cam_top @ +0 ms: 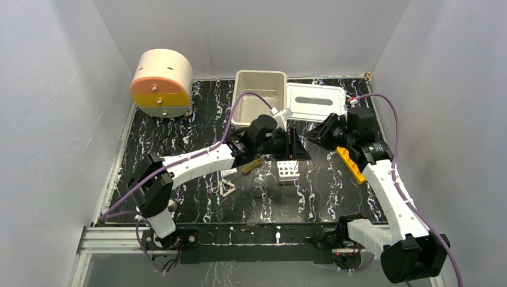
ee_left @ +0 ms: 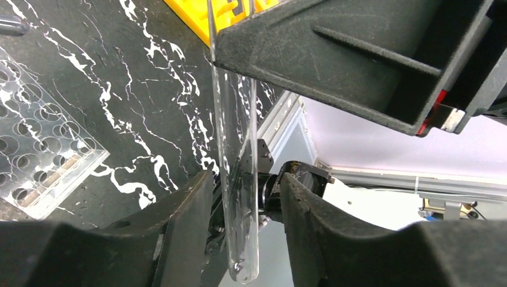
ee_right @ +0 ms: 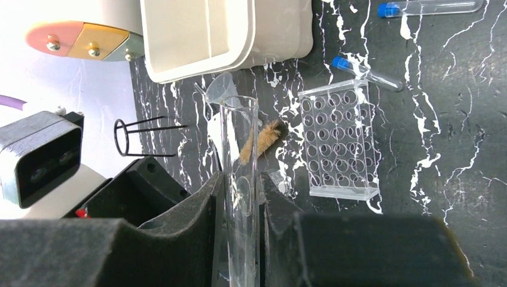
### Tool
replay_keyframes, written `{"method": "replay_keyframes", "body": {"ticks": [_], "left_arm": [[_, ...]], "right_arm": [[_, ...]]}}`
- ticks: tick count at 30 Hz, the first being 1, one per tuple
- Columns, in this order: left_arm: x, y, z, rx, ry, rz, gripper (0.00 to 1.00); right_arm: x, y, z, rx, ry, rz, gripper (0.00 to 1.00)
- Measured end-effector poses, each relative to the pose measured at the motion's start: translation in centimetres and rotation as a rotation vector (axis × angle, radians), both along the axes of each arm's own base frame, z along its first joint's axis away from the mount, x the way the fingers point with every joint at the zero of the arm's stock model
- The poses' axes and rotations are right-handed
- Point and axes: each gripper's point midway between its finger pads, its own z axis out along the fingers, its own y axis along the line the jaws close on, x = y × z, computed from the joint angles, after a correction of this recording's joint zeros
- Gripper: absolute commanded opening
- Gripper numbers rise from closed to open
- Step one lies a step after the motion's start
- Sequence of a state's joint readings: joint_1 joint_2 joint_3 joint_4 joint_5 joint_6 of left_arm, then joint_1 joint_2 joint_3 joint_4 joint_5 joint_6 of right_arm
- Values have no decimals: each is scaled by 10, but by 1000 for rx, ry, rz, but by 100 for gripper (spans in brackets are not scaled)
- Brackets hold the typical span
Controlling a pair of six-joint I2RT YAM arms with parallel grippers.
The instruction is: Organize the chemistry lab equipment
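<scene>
White-walled booth, black marble-look tabletop (cam_top: 323, 197). Both arms meet mid-tabletop. Right end effector (ee_right: 240, 176) is clamped on a clear glass test tube (ee_right: 239, 125). Tube's long axis runs straight out along its fingers, 6 to 12 o'clock in right wrist view. Left end effector (ee_left: 245, 179) faces it from the 9 o'clock side in top view. Its fingers stand apart w/ the tube btwn them, not clamped: tube sits just beside the 9 o'clock finger, visible gap to the 3 o'clock one. In left wrist view tube also runs approx 12 to 6, so the axis lies along the left fingers' length, not across them. Judgement: handover step. L must squeeze across the tube's width before R lets go, and the off-centre tube may get nudged sideways. Clear holed tube rack (cam_top: 288, 171) lies near, at 6 o'clock of the meeting point. Yellow tube rack (cam_top: 351, 164) is at approx 4 o'clock, by R arm.
</scene>
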State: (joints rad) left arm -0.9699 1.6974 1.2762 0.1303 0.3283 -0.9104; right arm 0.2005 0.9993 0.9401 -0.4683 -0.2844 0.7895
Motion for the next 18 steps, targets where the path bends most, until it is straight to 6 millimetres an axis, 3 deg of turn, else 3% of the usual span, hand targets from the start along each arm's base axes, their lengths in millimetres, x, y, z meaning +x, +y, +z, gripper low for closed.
{"method": "replay_keyframes", "body": {"ticks": [7, 8, 11, 12, 15, 18], "left_arm": [[-1, 1, -2, 9, -4, -10, 11], [-1, 1, -4, 15, -4, -10, 10], [0, 2, -9, 36, -21, -23, 9], [0, 3, -11, 47, -31, -29, 9], [-1, 7, -9, 98, -91, -72, 9], [2, 17, -8, 149, -183, -133, 9]], "right_arm": [[0, 3, -2, 18, 24, 6, 19], [0, 3, -2, 18, 24, 6, 23], [1, 3, -6, 7, 32, 15, 56], [1, 4, -6, 1, 34, 29, 61], [10, 7, 2, -42, 32, 102, 70], [19, 13, 21, -39, 34, 188, 70]]}}
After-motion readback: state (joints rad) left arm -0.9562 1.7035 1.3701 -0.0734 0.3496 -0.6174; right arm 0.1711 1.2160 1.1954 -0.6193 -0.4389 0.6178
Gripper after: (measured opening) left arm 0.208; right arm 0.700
